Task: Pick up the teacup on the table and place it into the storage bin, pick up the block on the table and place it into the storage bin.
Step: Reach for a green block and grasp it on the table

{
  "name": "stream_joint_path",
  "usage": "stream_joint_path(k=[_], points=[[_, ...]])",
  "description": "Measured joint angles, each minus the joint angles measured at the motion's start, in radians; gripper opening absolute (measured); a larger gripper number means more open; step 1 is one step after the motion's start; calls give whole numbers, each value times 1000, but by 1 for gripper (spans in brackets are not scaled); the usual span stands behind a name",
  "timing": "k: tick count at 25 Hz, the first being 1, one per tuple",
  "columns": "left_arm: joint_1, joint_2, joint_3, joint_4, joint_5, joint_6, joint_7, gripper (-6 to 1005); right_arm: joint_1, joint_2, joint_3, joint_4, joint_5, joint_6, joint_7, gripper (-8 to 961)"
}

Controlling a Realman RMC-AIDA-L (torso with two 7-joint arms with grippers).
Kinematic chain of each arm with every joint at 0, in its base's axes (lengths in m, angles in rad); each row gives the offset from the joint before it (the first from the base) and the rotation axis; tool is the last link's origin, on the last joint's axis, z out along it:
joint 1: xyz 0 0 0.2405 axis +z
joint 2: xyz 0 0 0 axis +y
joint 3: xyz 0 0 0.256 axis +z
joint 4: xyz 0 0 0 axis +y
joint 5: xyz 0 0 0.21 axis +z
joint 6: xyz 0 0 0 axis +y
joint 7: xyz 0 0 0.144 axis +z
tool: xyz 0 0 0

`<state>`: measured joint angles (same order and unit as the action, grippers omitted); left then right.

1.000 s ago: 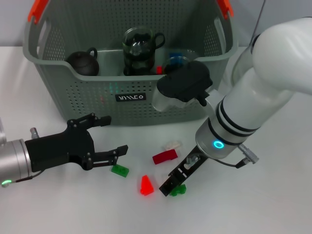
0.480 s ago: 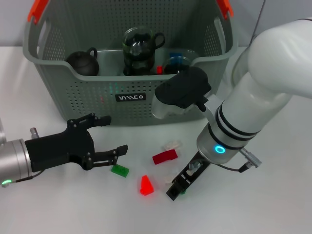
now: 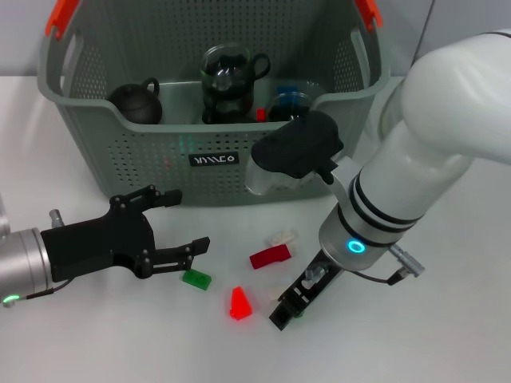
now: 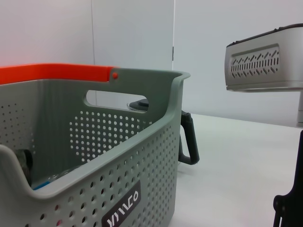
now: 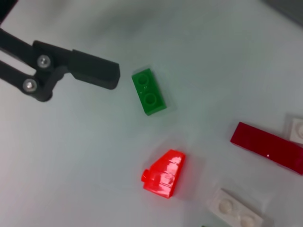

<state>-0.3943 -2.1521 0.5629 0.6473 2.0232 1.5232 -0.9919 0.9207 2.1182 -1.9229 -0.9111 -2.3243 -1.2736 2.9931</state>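
The grey-green storage bin (image 3: 112, 120) stands at the back and fills the left wrist view (image 4: 94, 156). It holds a black teapot (image 3: 136, 102) and a dark glass teacup (image 3: 231, 76). No teacup shows on the table. Loose blocks lie in front: green flat (image 3: 196, 278), red wedge (image 3: 239, 303), dark red bar (image 3: 269, 256), white (image 3: 281, 237). My right gripper (image 3: 287, 309) is down at the table over a small green block (image 3: 299, 313), which is almost hidden. My left gripper (image 3: 192, 217) is open and empty, just left of the green flat block.
The right wrist view shows the green flat block (image 5: 148, 91), red wedge (image 5: 163, 173), dark red bar (image 5: 267, 146), a white block (image 5: 236, 213) and the left gripper's finger (image 5: 71, 71). My bulky right arm (image 3: 415, 159) leans over the bin's right front corner.
My right gripper has moved a little rightward onto the small green block, which now shows far less. The left gripper has not moved.
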Motion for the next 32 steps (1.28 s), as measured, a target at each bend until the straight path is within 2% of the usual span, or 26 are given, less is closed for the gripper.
stream_joint_path(k=[21, 26, 32], points=[[1, 0, 0, -2, 0, 0, 9, 876, 10, -2, -27, 22, 17, 19, 15, 508], [2, 0, 0, -2, 0, 0, 10, 876, 10, -5, -27, 25, 15, 19, 13, 353], [2, 0, 0, -2, 0, -1, 10, 876, 10, -6, -26, 26, 14, 16, 7, 233]])
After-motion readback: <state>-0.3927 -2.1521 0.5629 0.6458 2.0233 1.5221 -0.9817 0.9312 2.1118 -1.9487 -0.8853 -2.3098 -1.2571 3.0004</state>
